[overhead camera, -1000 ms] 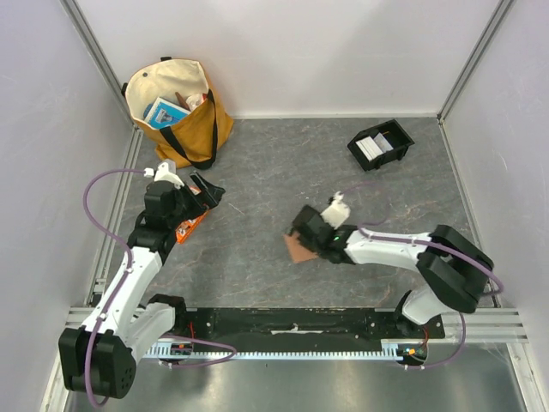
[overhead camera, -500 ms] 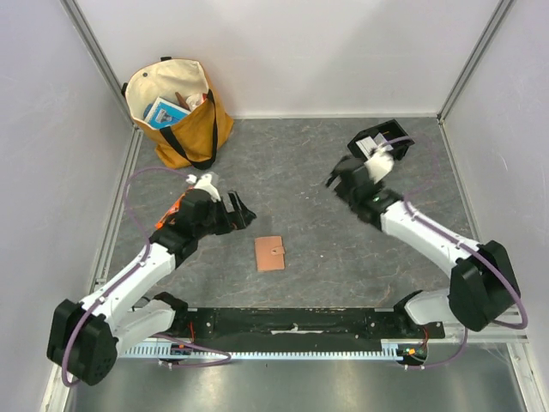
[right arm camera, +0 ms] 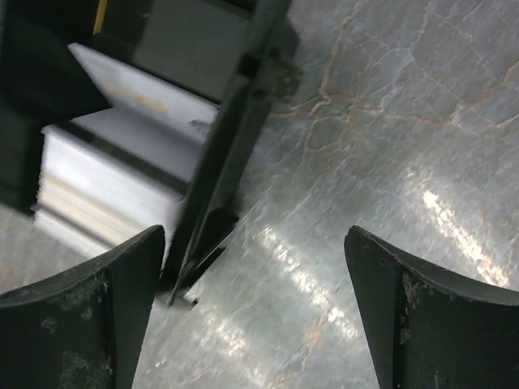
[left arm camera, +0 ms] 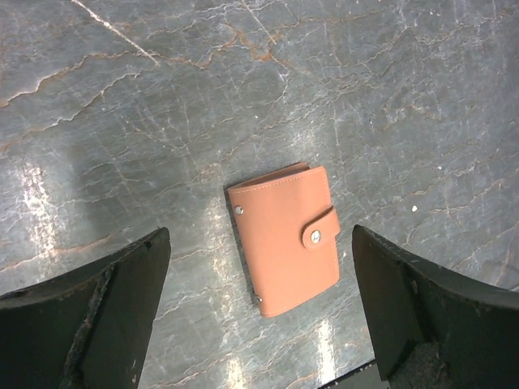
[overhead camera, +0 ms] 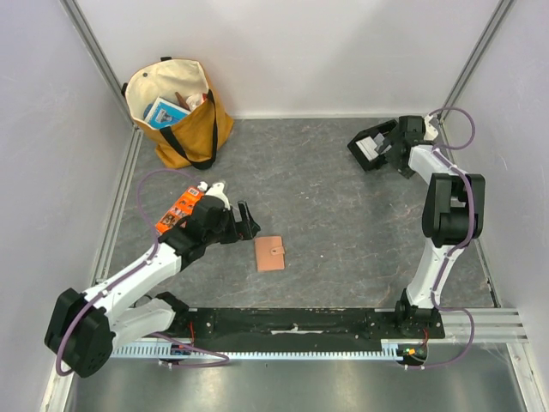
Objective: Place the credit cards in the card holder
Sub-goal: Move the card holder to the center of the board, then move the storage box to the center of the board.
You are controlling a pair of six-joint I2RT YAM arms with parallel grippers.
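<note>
Since a second earlier, the right pincer has been swung from the middle of the worktop to the black tray at the far right. The left pincer has been brought from the orange packet towards the card holder, which now lies uncovered and has shifted slightly. From above, a grey veined worktop is seen, enclosed by white walls, with a yellow tote bag in the far left corner. The credit cards are seen in the tray. In the left wrist view, the tan card holder is shown flat, snapped closed, between the released, spread fingers, untouched. In the right wrist view, the pale stack of cards is seen behind the tray's wall; this pincer is likewise spread wide, with nothing grasped.
</note>
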